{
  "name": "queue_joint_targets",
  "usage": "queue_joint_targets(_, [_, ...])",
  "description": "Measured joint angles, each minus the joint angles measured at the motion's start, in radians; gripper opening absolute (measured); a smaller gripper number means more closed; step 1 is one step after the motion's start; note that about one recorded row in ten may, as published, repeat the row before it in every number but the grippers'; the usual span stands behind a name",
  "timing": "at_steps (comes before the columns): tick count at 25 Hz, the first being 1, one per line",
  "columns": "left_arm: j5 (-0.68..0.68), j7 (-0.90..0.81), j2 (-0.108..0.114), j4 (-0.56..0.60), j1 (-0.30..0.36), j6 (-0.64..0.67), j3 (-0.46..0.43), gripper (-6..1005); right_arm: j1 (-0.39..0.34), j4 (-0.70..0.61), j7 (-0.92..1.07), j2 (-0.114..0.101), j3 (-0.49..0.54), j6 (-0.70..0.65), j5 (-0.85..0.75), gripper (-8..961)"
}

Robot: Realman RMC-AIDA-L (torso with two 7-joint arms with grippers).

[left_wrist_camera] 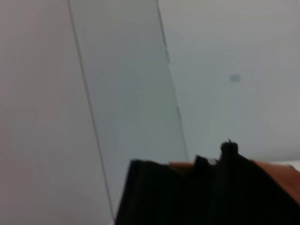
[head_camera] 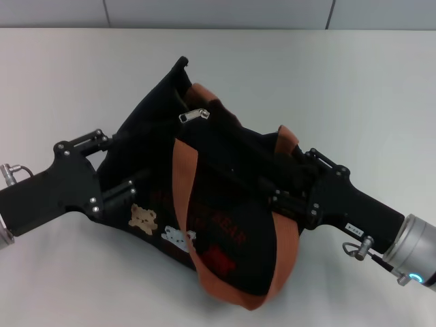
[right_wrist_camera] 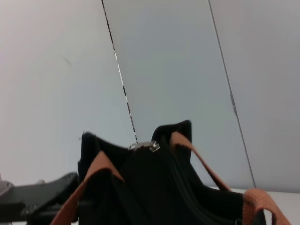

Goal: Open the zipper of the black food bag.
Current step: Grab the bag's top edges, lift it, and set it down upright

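The black food bag (head_camera: pixel 204 184) lies tilted on the white table, its brown-orange handles (head_camera: pixel 184 177) draped over it and its bear patches (head_camera: pixel 144 218) facing me. The zipper's silver pull tab (head_camera: pixel 194 114) rests at the bag's far end, free of both grippers; it also shows in the right wrist view (right_wrist_camera: pixel 145 146). My left gripper (head_camera: pixel 116 167) is pressed against the bag's left end. Against the right end sits my right gripper (head_camera: pixel 296 180), beside a handle loop. Both grippers' tips merge into the black fabric. The left wrist view shows only the bag's top edge (left_wrist_camera: pixel 187 187).
White tabletop (head_camera: pixel 354 82) surrounds the bag, with a grey panelled wall (head_camera: pixel 218 12) behind it. The left arm's black body (right_wrist_camera: pixel 37 194) appears low in the right wrist view.
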Motion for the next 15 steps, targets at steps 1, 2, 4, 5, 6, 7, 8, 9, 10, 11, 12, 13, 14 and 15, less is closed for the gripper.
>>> queue_joint_targets(1, [0.004, 0.000, 0.000, -0.001, 0.001, -0.005, 0.000, 658, -0.003, 0.000, 0.000, 0.000, 0.000, -0.004, 0.000, 833])
queue_joint_targets(2, [0.006, 0.003, 0.000, -0.001, 0.003, -0.008, 0.000, 634, -0.005, -0.001, 0.000, 0.000, 0.000, -0.008, 0.000, 833])
queue_joint_targets(4, [0.003, 0.018, -0.003, -0.001, 0.005, -0.015, -0.006, 590, -0.006, -0.001, 0.000, -0.001, 0.000, -0.016, 0.001, 833])
queue_joint_targets(5, [0.003, 0.018, -0.003, -0.001, 0.005, -0.015, -0.006, 567, -0.006, -0.001, 0.000, -0.001, 0.000, -0.021, 0.001, 833])
queue_joint_targets(6, [-0.004, 0.024, -0.004, -0.005, 0.004, -0.015, -0.013, 545, -0.009, -0.004, 0.000, -0.001, 0.000, -0.033, 0.001, 833])
queue_joint_targets(7, [-0.012, 0.033, -0.006, -0.012, 0.002, -0.015, -0.021, 523, -0.014, -0.008, 0.000, -0.002, 0.002, -0.047, 0.002, 833])
queue_joint_targets(8, [-0.021, 0.047, -0.006, -0.023, 0.001, -0.015, -0.026, 501, -0.022, -0.014, 0.000, -0.002, 0.006, -0.069, 0.003, 833])
queue_joint_targets(9, [-0.035, 0.073, -0.007, -0.046, -0.002, -0.013, -0.028, 479, -0.045, -0.027, 0.000, -0.002, 0.029, -0.125, 0.005, 833])
queue_joint_targets(10, [-0.035, 0.073, -0.007, -0.046, -0.002, -0.013, -0.028, 456, -0.045, -0.027, 0.000, -0.002, 0.029, -0.125, 0.005, 833])
queue_joint_targets(11, [-0.042, 0.082, -0.007, -0.052, -0.003, -0.014, -0.029, 434, -0.060, -0.033, 0.000, -0.002, 0.048, -0.159, 0.005, 833])
queue_joint_targets(12, [-0.060, 0.105, -0.009, -0.063, -0.005, -0.011, -0.025, 412, -0.086, -0.043, 0.002, -0.003, 0.079, -0.219, 0.005, 833])
queue_joint_targets(13, [-0.060, 0.105, -0.009, -0.063, -0.005, -0.011, -0.025, 379, -0.086, -0.043, 0.002, -0.003, 0.079, -0.219, 0.005, 833])
queue_joint_targets(14, [-0.076, 0.144, -0.010, -0.082, -0.014, -0.005, -0.020, 346, -0.113, -0.055, 0.007, -0.005, 0.103, -0.275, 0.006, 833])
queue_joint_targets(15, [-0.076, 0.144, -0.010, -0.082, -0.014, -0.005, -0.020, 313, -0.113, -0.055, 0.007, -0.005, 0.103, -0.275, 0.006, 833])
